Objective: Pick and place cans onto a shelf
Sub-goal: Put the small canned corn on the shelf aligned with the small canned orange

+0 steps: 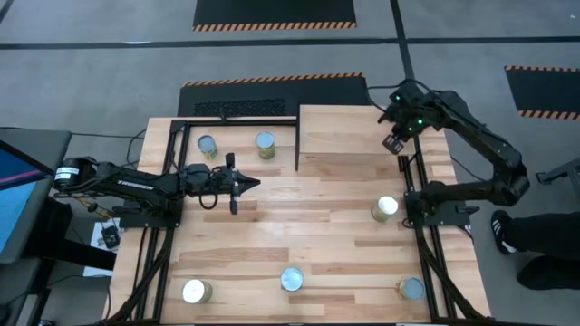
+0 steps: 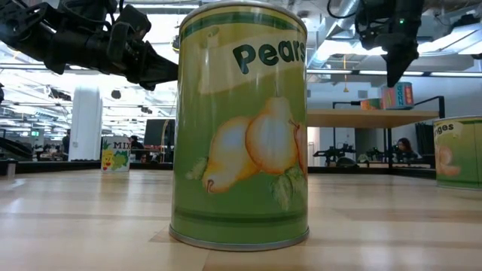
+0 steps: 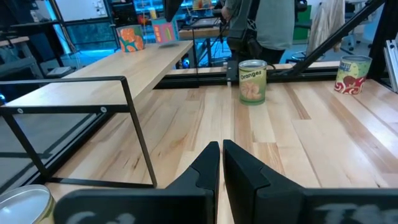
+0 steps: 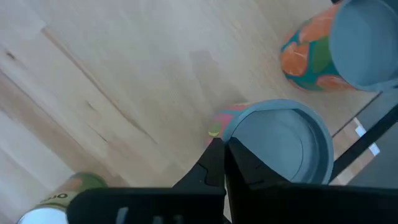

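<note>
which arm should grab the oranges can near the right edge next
Right. Its base stands beside the oranges can, though its end effector hangs over the shelf. The left end effector, fingers together, is across the table.

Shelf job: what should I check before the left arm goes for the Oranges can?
1. Left claw open for grasping: not ok, shut and empty.
2. Oranges can upright: ok.
3. Tabletop between them bare: ok.
4. Free space on shelf: ok, most of the board is bare.
5. Right claw out of the way: ok, shut, above a shelved can.
</note>
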